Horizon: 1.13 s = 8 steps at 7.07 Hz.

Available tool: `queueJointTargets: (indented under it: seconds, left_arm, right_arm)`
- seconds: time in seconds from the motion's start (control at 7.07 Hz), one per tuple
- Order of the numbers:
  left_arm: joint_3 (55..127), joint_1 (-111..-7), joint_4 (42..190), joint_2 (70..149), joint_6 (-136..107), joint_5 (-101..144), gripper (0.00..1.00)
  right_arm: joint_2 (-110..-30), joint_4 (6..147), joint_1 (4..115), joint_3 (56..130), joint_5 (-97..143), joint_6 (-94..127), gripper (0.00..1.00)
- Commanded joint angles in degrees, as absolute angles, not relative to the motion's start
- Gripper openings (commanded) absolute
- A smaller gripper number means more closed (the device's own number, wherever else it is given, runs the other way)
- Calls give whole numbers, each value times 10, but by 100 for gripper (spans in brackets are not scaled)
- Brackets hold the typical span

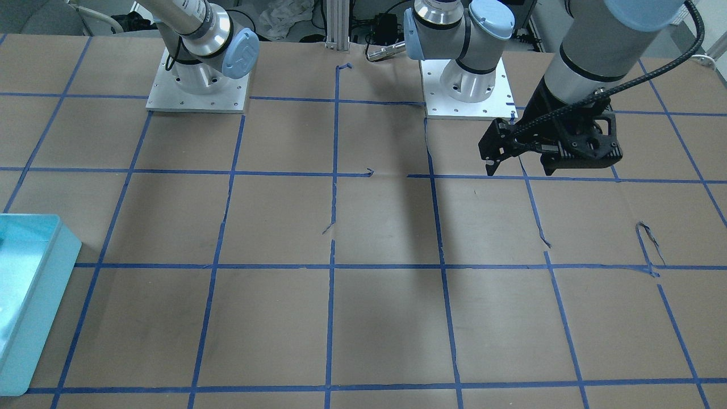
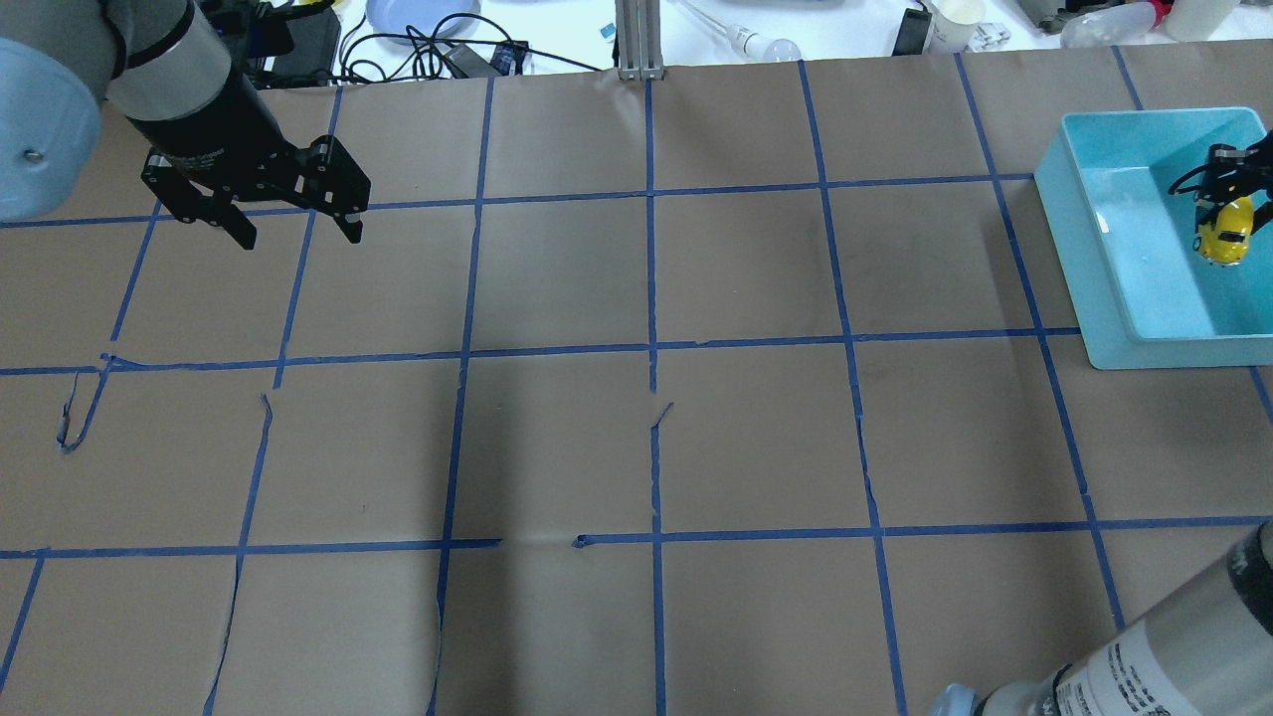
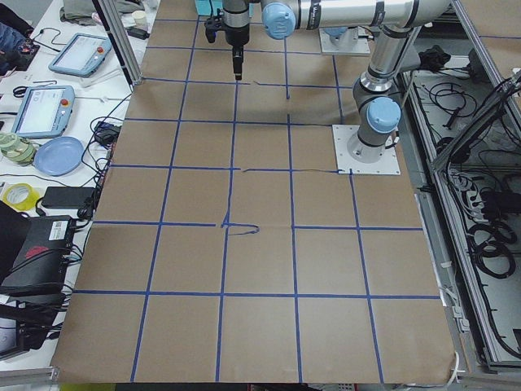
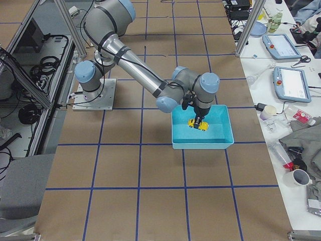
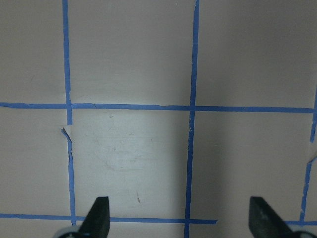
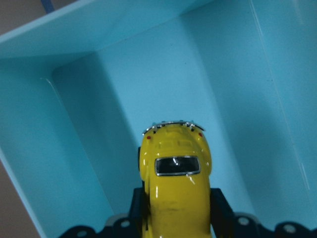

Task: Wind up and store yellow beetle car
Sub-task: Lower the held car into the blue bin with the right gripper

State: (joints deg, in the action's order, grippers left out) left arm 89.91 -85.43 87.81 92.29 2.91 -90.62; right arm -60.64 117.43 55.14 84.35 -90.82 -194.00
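The yellow beetle car (image 2: 1225, 231) is held above the turquoise bin (image 2: 1094, 288) at the table's right end. My right gripper (image 2: 1218, 204) is shut on it from above. In the right wrist view the car (image 6: 173, 178) sits between the dark fingers (image 6: 220, 203) over the bin floor (image 6: 99, 109). Its wheels do not touch the floor. The exterior right view shows the car (image 4: 198, 124) held over the bin (image 4: 200, 145). My left gripper (image 2: 300, 237) is open and empty above the table's far left, and it also shows in the front view (image 1: 519, 169) and the left wrist view (image 5: 179, 213).
The table is brown paper with a blue tape grid (image 2: 651, 348); some tape strips are torn and curled (image 2: 70, 428). The bin also shows at the front view's left edge (image 1: 28, 307). Cables, a blue plate (image 2: 418, 15) and bottles lie beyond the far edge.
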Motion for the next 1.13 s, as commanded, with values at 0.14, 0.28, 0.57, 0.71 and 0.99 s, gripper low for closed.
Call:
queueJointTargets:
  seconds: [0.14,0.28,0.57,0.71,0.99]
  left_arm:
    - [900,-854,879,923,29,-906,100]
    - [900,-854,879,923,29,-906,100]
    - [900,-854,879,923,29,-907,100]
    - [900,-854,879,923,30,-907,100]
    - [900,-854,878,923,29,-907,100]
  right_arm:
    - [-586,1175,552,848,-875,-1963,0]
    - [-584,1183,551,857,-833,-1977,0]
    - [-579,1205,551,867,-833,-2009,0]
    - [-579,1208,551,866,-841,-2014,0]
    - [-579,1208,551,867,-873,-2014,13]
